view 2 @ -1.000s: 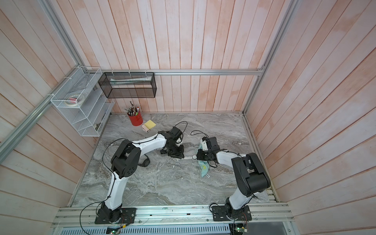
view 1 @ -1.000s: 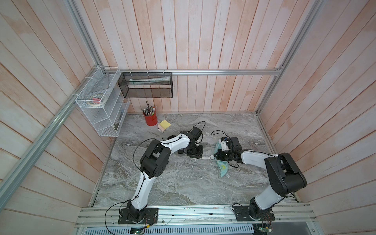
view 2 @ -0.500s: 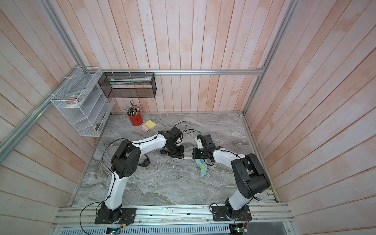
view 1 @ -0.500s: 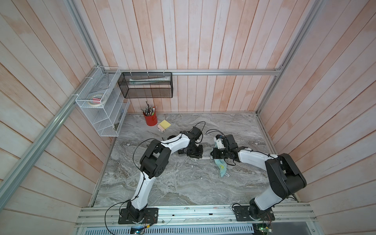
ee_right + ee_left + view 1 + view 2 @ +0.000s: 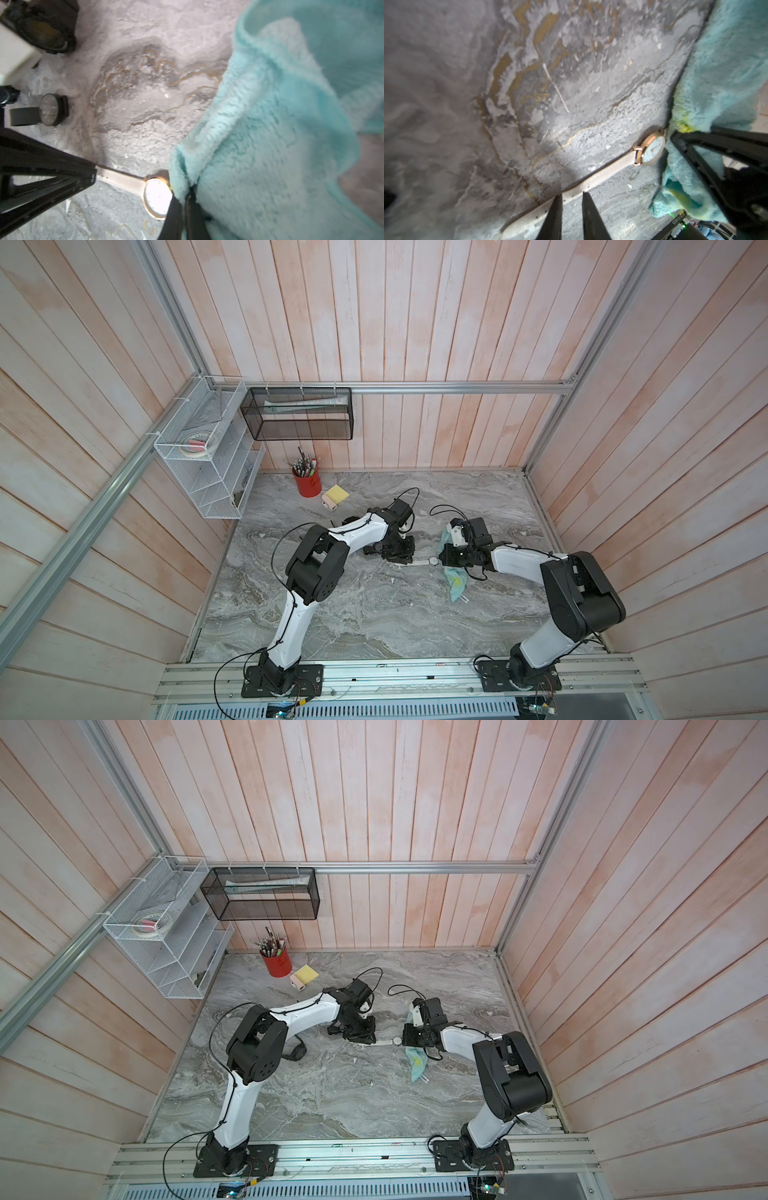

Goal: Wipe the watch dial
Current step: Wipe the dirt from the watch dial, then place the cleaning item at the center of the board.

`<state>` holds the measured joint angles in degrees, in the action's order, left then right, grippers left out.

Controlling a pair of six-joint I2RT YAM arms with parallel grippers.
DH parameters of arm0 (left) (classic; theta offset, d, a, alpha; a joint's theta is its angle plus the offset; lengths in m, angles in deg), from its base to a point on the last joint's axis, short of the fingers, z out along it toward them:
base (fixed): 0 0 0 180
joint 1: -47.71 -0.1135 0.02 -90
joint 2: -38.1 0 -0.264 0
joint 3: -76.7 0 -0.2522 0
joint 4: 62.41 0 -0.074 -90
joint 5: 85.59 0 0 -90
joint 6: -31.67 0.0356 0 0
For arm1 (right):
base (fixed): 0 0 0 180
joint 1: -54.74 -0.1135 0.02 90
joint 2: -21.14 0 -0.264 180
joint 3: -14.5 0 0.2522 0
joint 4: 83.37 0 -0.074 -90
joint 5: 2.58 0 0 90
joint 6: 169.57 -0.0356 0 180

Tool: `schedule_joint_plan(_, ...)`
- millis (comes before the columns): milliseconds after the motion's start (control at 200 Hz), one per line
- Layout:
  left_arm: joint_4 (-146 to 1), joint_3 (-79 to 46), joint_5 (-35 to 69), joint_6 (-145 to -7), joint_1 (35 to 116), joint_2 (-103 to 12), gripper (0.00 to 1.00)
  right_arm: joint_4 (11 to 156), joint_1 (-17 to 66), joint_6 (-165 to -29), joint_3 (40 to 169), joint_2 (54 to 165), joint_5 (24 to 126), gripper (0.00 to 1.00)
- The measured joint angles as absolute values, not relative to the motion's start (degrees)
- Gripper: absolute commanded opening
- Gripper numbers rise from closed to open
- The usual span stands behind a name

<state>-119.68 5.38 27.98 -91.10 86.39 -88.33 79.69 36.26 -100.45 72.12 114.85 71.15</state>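
We find the watch (image 5: 433,560) lying flat about the middle of the marble surface (image 5: 374,614), between the two arms, and it shows in both top views. Its white dial (image 5: 653,150) faces up in a rose-gold case, and the pale strap (image 5: 602,170) runs from it toward the left edge of the surface. The left claw (image 5: 572,197) comes down on that strap well along from the dial. Its dark fingers (image 5: 554,218) stand a narrow gap apart with the strap crossing between the tips, and we cannot tell whether they nip the strap or only pin it down. The right claw (image 5: 182,192) has its fingers pressed together, pinching a fold of the fluffy teal cloth (image 5: 270,145) right at the side of the dial that faces the right edge. In the right wrist view the pinched fold meets the rim of the case and laps over a sliver of it, while most of the dial face is uncovered and glares white. In a top view the rest of the cloth (image 5: 417,1060) trails from the right claw toward the near edge. A black watch (image 5: 49,110) lies apart from the pale one, beside the left arm. A red cup (image 5: 307,485) of pens and a yellow pad (image 5: 336,492) sit near the far left corner, well away from both claws.
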Motion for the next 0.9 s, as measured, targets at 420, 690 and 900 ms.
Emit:
schedule_joint_plan(420, -118.57, 4.2, 28.66, -91.41, 86.0, -87.87, 0.21, 66.97, 39.14, -94.79, 81.93, 106.18, 79.87, 0.0)
schedule_joint_plan(690, -115.72, 1.51, 29.43, -92.0, 85.47, -86.47, 0.22, 63.56, 43.32, -92.8, 83.16, 101.72, 85.22, 0.0)
schedule_joint_plan(900, -115.07, -0.72, 28.99, -92.15, 85.12, -84.9, 0.22, 60.94, 47.4, -91.25, 80.97, 102.68, 89.38, 0.0)
